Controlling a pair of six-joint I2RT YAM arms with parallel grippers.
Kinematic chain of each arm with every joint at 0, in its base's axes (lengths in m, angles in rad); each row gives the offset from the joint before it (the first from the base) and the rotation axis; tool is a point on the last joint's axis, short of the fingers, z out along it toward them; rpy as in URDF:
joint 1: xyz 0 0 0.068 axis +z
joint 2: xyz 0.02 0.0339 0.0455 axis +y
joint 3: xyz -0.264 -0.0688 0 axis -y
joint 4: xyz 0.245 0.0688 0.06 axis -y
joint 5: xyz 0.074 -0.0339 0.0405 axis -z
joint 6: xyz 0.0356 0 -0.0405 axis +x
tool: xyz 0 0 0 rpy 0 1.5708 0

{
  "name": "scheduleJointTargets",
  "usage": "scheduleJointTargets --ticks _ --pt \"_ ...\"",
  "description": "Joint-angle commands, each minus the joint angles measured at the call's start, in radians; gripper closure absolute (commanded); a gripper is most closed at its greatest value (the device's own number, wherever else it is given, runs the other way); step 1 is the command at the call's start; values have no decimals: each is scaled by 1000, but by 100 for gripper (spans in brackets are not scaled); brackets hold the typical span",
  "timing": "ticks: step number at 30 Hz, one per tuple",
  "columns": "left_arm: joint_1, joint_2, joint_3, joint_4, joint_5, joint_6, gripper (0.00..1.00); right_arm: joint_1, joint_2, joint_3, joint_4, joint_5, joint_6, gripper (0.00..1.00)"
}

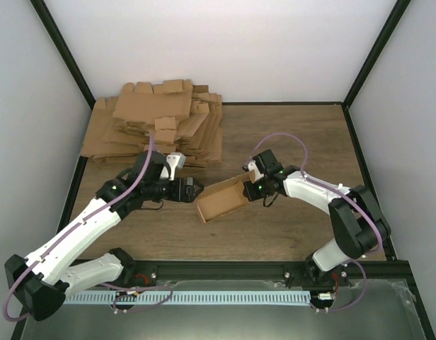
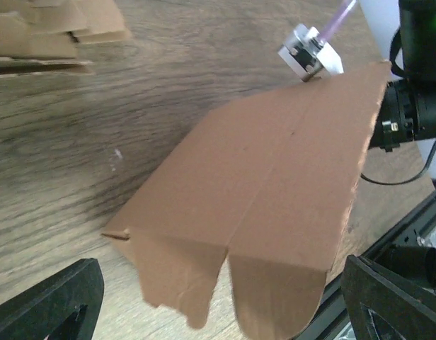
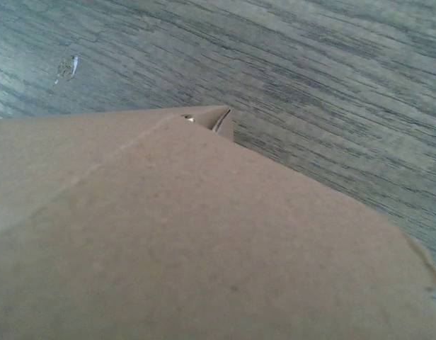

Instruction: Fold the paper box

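The paper box [image 1: 221, 200] lies near the middle of the worktop [image 1: 296, 134], opened into a shallow carton shape, with the flaps at its left end loose. The right pincer [image 1: 250, 185] is clamped on its right end. The left pincer [image 1: 195, 190] has its fingers wide apart just beside the left end and does not touch it. I judge that closing the end flaps is the step in hand. Next, the left pincer should press one flap inward, gently, so that the wall does not buckle.
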Motion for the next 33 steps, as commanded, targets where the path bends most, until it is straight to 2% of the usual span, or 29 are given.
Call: scheduleJointTargets --ticks 1,5,9,14,18,24,26,33 --pt "-1 21 -66 177 121 102 6 -5 23 40 -41 28 -12 91" --pt "-25 95 -75 228 140 181 10 -4 53 49 -54 25 -31 89" --pt "-48 180 -39 226 73 241 15 -4 58 59 -59 26 -41 87" --pt "-50 283 4 203 19 250 41 -3 46 64 -52 35 -60 80" --pt "-48 300 2 205 -23 221 60 -1 -1 24 15 45 -51 78" --pt "-25 277 0 216 -34 174 91 99 -71 -54 140 185 -8 75" --pt "-11 282 5 217 -12 167 96 122 -80 -75 173 213 12 74" --pt "5 306 20 212 39 187 96 177 -62 -106 211 288 -1 74"
